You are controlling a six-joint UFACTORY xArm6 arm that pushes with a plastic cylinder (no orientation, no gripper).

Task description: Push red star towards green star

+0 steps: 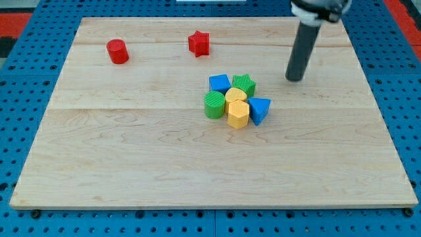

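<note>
The red star lies near the view's top, a little left of centre. The green star sits at the top right of a tight cluster near the board's centre, below and right of the red star. My tip is on the board to the right of the cluster, level with the green star and well apart from it. It is far right of the red star and touches no block.
The cluster also holds a blue block, a green cylinder, two yellow blocks and a blue block. A red cylinder stands at the top left. The wooden board lies on a blue pegboard.
</note>
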